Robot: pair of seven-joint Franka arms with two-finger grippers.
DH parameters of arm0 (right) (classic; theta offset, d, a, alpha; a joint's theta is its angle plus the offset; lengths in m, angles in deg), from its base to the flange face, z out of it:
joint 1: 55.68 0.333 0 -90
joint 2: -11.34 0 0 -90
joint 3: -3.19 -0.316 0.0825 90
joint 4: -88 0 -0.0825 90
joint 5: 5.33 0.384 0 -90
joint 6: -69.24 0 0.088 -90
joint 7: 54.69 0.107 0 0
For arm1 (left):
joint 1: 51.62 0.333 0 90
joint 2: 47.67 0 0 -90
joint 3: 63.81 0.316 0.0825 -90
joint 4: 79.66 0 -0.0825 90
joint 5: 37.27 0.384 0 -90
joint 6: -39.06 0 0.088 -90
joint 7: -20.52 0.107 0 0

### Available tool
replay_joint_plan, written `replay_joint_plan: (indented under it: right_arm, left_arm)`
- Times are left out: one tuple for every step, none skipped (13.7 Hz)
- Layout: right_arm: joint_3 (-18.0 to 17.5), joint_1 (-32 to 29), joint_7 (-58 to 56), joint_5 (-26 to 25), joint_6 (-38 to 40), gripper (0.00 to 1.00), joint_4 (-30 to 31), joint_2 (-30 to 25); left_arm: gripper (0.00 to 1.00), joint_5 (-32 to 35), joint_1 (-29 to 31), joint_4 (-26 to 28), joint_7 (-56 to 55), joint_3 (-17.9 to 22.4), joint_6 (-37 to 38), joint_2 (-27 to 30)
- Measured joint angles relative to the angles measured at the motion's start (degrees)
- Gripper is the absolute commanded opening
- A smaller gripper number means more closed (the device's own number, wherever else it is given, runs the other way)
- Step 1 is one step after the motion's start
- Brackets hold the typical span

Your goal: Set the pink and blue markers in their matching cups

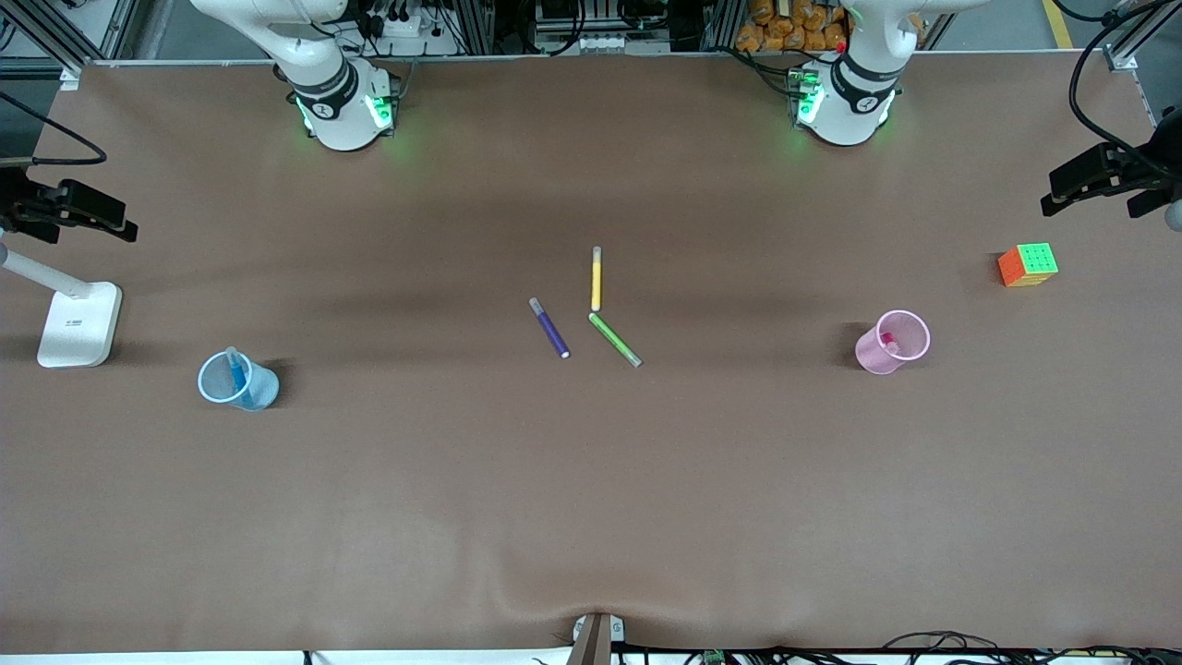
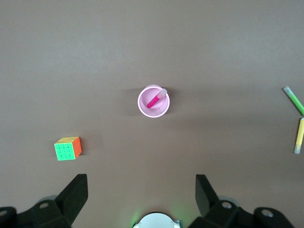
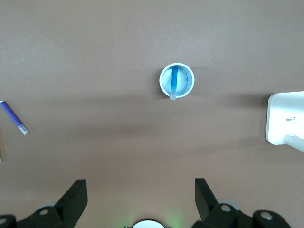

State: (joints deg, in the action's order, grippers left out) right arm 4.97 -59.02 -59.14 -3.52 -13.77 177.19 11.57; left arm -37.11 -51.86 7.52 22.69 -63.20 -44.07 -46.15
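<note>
The pale pink cup (image 1: 892, 341) stands upright toward the left arm's end of the table, and the pink marker (image 1: 889, 343) leans inside it. The light blue cup (image 1: 237, 380) stands toward the right arm's end with the blue marker (image 1: 238, 369) inside. In the left wrist view, my left gripper (image 2: 141, 185) is open and empty, high over bare table with the pink cup (image 2: 153, 101) and pink marker (image 2: 155, 99) apart from it. My right gripper (image 3: 141, 187) is likewise open and empty, high above the blue cup (image 3: 176, 80) and blue marker (image 3: 174, 83). Both grippers show in the front view.
Purple (image 1: 549, 328), yellow (image 1: 597, 278) and green (image 1: 615, 339) pens lie together mid-table. A colourful cube (image 1: 1028, 264) sits near the pink cup, farther from the front camera. A white lamp base (image 1: 78, 323) stands at the right arm's end beside the blue cup.
</note>
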Motion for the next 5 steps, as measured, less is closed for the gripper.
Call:
replay_joint_plan:
  right_arm:
    - [0.0, 0.0, 0.0, 0.0, 0.0, 1.0, 0.0, 0.0]
    - [0.0, 0.0, 0.0, 0.0, 0.0, 1.0, 0.01, 0.02]
    - [0.0, 0.0, 0.0, 0.0, 0.0, 1.0, 0.02, 0.05]
    - [0.0, 0.0, 0.0, 0.0, 0.0, 1.0, 0.04, 0.13]
    - [-0.01, 0.0, 0.0, 0.0, 0.0, 1.0, 0.05, 0.23]
  left_arm:
    - [1.0, 0.0, -0.05, -0.08, 0.0, -0.03, 0.0, -0.1]
    - [1.0, 0.0, -0.15, -0.1, 0.0, -0.05, -0.01, -0.15]
    - [1.0, 0.0, -0.28, -0.11, 0.0, -0.08, -0.01, -0.16]
    - [1.0, 0.0, -0.36, -0.11, 0.0, -0.13, -0.01, -0.17]
    - [1.0, 0.0, -0.38, -0.11, 0.0, -0.18, -0.01, -0.17]
